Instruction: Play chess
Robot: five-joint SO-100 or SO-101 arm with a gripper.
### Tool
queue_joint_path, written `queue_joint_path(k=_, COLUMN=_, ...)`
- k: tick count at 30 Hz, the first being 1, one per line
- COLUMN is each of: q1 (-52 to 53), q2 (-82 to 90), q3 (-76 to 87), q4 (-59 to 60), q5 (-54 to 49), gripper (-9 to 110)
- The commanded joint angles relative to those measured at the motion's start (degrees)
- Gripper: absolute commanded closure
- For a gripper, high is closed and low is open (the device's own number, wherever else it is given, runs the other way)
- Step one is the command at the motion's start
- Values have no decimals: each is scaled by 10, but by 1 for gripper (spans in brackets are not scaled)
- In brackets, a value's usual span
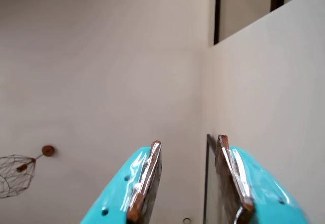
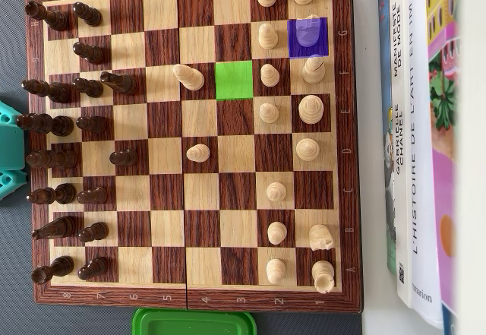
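Turquoise and empty, the hand (image 1: 188,181) points up at a pale wall and ceiling in the wrist view, its two fingers (image 1: 144,183) spread fairly wide with nothing between them. A wire lampshade (image 1: 15,176) hangs at the left edge of that view. No chess piece or board shows there, so the arm is probably parked clear of play, leaving the board unobstructed.

From overhead, only a sliver of the turquoise arm (image 2: 9,149) peeks in at the left edge of the view, beside the dark side's back row. The chessboard (image 2: 345,122) fills most of the desk, with dark pieces massed along its left edge and light pieces along its right. One square near the board's upper right corner is tinted purple (image 2: 307,37) and holds a light piece (image 2: 307,30); a green square (image 2: 234,80) nearer the middle is bare. I judge these mark the move wanted: lift from purple, set down on green. Books (image 2: 414,137) lie just off the board's right edge, and a green lid (image 2: 194,322) sits at its bottom edge.
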Motion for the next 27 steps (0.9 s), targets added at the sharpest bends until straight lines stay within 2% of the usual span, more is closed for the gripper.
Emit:
queue_joint_path(k=1, q1=-4, q2=-6, q3=11, q4=-1, q5=-2, gripper=86)
queue_joint_path(k=27, q1=2, q2=-6, q3=11, q4=-1, q5=-3, gripper=86)
